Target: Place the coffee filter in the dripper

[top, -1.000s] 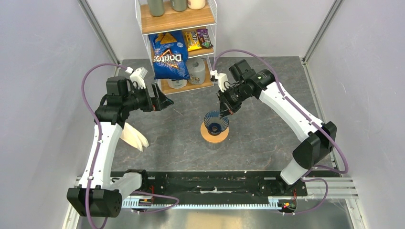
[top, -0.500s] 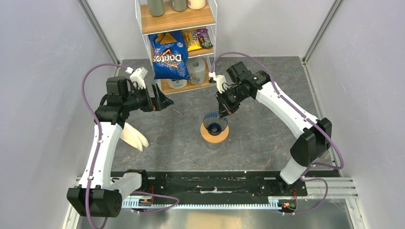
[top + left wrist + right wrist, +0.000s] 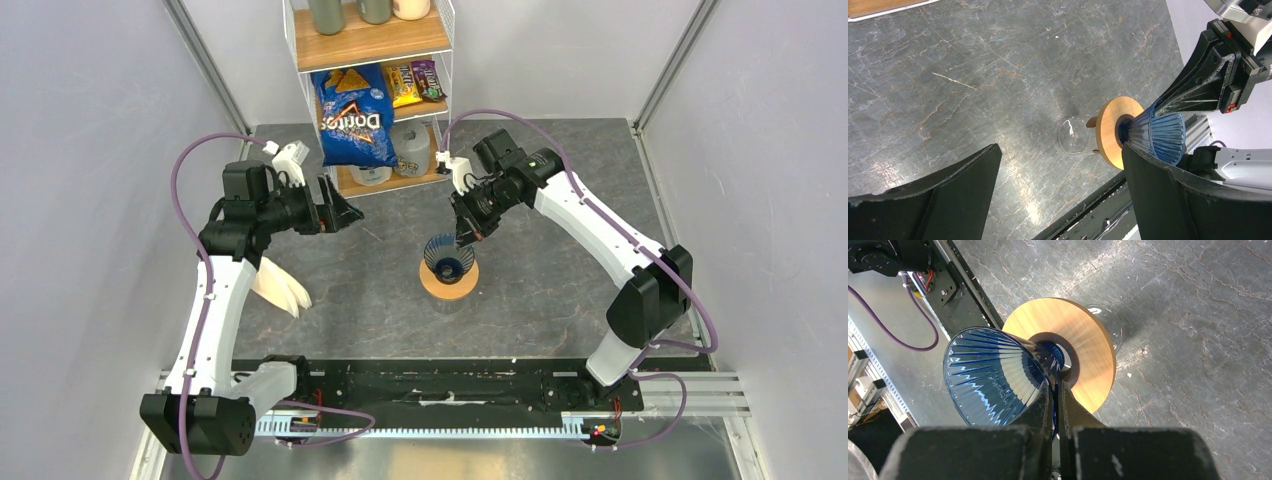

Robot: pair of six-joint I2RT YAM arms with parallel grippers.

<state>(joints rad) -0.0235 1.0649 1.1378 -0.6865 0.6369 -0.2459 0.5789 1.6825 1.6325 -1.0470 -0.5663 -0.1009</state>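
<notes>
Dark blue ribbed see-through dripper [image 3: 448, 256] sits in a flat round wooden ring [image 3: 450, 293], seemingly atop a clear glass cup [image 3: 1072, 135], mid dark marbled worktop [image 3: 540, 280] between grey walls. The right end effector [image 3: 463, 238] is clamped on its rim; the left end effector [image 3: 345, 212] hangs apart, empty. A cream fanned filter bundle [image 3: 282, 288] lies far left, and a snack shelf [image 3: 375, 45] stands behind.

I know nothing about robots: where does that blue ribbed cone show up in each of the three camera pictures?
Top view: dripper at picture centre, mid-table.
Left wrist: dripper right of centre, lying sideways in the picture.
Right wrist: dripper left of centre, lower half.
Landmark: the wooden ring under it, in all three.
</notes>
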